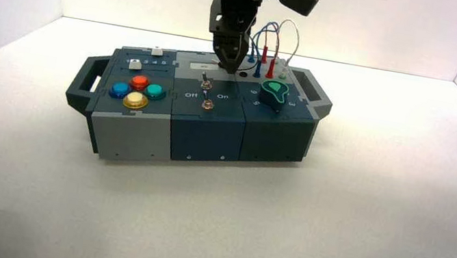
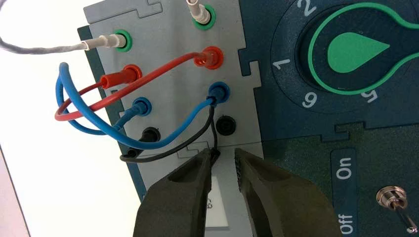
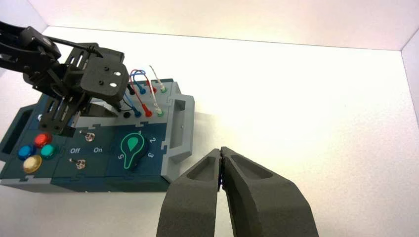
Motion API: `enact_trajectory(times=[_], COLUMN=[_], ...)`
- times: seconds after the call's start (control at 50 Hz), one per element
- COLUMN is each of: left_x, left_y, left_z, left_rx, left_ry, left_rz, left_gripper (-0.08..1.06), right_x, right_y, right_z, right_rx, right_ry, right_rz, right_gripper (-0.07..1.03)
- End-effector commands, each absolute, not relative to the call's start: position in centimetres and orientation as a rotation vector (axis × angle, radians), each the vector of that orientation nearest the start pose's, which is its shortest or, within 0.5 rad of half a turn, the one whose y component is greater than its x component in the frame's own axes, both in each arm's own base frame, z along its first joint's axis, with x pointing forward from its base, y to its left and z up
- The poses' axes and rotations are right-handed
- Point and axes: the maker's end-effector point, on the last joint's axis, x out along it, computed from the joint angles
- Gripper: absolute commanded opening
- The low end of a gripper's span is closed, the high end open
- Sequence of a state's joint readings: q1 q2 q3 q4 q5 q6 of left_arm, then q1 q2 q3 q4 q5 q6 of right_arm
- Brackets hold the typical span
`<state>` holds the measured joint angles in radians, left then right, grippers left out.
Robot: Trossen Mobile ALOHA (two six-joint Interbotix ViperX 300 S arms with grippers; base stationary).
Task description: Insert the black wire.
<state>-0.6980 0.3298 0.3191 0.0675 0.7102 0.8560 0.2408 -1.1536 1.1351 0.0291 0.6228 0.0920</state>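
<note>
- Your right gripper is parked at 4 o'clock from the box, fingers pressed together.
- Button cluster, box's 9 o'clock: yellow at its 6, blue at 9, green at 3, red at 12.
- Two toggle switches mid-box; green knob toward 3 o'clock.
- White sliders toward 10 o'clock.
- Your left gripper is low over the far part, toward 12 o'clock, fingers spread.
- Black wire: loose plug right at one left fingertip; can't tell if touching. Near-row black socket is just beside it.
- Its other plug sits in the far-row black socket, toward 1 o'clock.
- Blue, red and white wires: plugged, 1 o'clock.
</note>
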Motion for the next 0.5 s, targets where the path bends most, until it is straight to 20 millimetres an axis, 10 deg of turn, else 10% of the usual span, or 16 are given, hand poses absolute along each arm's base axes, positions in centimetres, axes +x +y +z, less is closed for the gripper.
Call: enact_trajectory(times=[0.02,0.5], left_x=[34.5,34.73], left_y=[-27.26,-27.05], left_z=[5.63,5.52], left_rx=[1.239,1.265], left_ry=[0.93,0.921], left_rz=[-1.114,-1.128], left_gripper=[0.28,0.23], right_x=[19.3,19.25], right_y=[5.13,5.11], right_z=[22.0,22.03], right_rx=[0.049,0.049], right_ry=[0.593,0.59], right_rz=[0.219,0.22], right_gripper=[-0.02,-0.02])
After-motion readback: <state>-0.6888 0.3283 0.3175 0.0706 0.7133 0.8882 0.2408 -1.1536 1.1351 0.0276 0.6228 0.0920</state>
